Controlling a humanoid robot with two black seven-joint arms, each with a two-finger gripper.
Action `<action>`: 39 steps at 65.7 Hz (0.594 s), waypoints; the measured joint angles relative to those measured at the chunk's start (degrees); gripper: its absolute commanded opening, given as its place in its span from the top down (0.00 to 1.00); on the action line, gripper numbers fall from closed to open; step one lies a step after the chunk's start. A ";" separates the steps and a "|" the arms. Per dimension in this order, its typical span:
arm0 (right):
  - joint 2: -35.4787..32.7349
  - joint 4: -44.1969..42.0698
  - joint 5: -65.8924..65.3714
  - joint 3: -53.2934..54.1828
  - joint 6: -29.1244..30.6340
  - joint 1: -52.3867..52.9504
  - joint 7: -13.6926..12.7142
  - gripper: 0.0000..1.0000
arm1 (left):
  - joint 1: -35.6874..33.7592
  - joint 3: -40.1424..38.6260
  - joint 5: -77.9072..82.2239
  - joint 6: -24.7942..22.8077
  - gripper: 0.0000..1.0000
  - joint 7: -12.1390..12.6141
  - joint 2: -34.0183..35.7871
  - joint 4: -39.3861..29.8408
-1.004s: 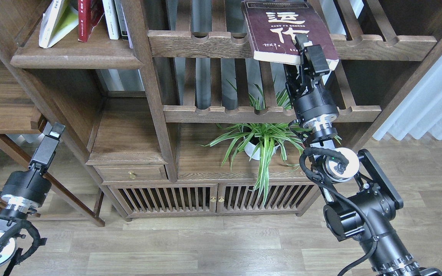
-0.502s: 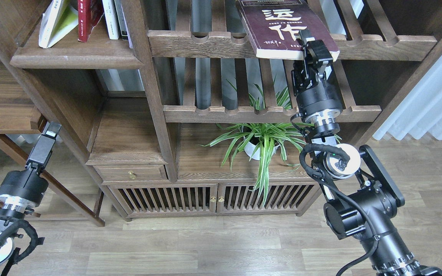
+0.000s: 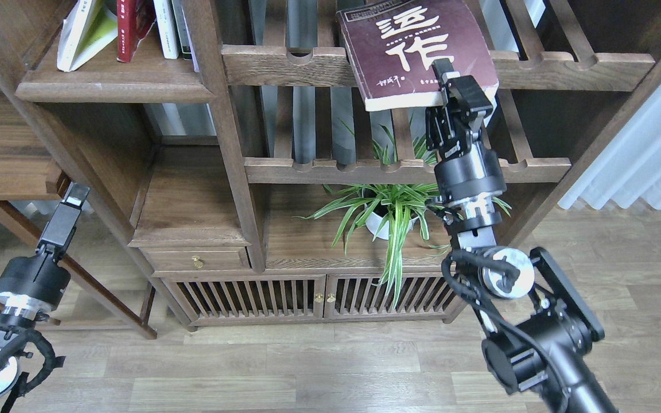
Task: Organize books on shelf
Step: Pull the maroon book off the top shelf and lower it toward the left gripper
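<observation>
A thick dark maroon book [image 3: 411, 49] with big white Chinese characters is held up in front of the upper slatted rack, tilted, its lower edge toward me. My right gripper [image 3: 451, 86] is shut on that book's lower right corner. On the shelf [image 3: 115, 86], the solid dark-brown board at the upper left, stand a lime-yellow book [image 3: 84, 31] leaning left, a red book [image 3: 128, 28] and some white ones. My left gripper [image 3: 75, 195] hangs low at the far left, far from the books; its fingers look pressed together with nothing in them.
Two slatted racks with scalloped rails [image 3: 399, 169] cross the middle. A potted spider plant [image 3: 388, 215] sits just left of the right arm. A thick wooden post [image 3: 221, 132] divides shelf and racks. A drawer cabinet [image 3: 193, 258] and white curtain [image 3: 646, 149] flank the scene.
My right gripper has carried the maroon book left and slightly down, turning it counter-clockwise. The left arm has hardly moved.
</observation>
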 measured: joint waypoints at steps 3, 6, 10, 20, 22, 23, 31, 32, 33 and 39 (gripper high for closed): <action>-0.01 0.87 0.02 -0.52 2.48 -2.75 -0.70 0.97 | 0.25 0.02 0.00 0.00 0.00 0.02 0.01 0.17; -0.54 1.40 0.01 -1.31 4.92 -6.30 -1.75 0.97 | 0.62 0.18 0.00 0.00 0.00 -0.02 0.01 0.51; -2.42 1.57 0.00 -2.31 6.42 -10.65 -2.99 0.97 | 1.27 0.61 0.00 0.00 0.00 -0.09 0.00 1.15; -7.06 1.51 0.02 -4.23 7.25 -19.99 -5.39 0.96 | 4.15 2.23 0.00 0.02 0.00 0.07 -0.38 1.97; -8.01 0.92 0.00 -4.96 7.26 -22.40 -6.48 0.96 | 5.27 4.01 0.00 0.02 0.00 0.06 -0.51 2.06; -8.14 0.77 -0.02 -5.12 7.26 -22.66 -6.69 0.96 | 5.36 4.23 -0.01 0.02 0.00 0.06 -0.53 2.07; -8.99 -2.02 -0.08 -7.71 7.29 -23.62 -8.49 0.96 | 5.87 9.35 -4.63 0.02 0.00 0.01 -0.93 1.94; -9.00 -2.24 -0.08 -7.93 7.30 -23.60 -8.60 0.96 | 5.78 10.23 -5.91 0.02 0.00 0.10 -1.06 1.85; -9.01 -2.56 -0.07 -8.24 7.30 -23.55 -8.77 0.96 | 5.67 11.20 -7.30 0.02 0.00 0.20 -1.17 1.76; -8.85 -3.69 -0.07 -10.28 7.30 -22.72 -10.16 0.96 | 4.81 17.64 -16.46 0.02 0.00 0.58 -1.16 0.38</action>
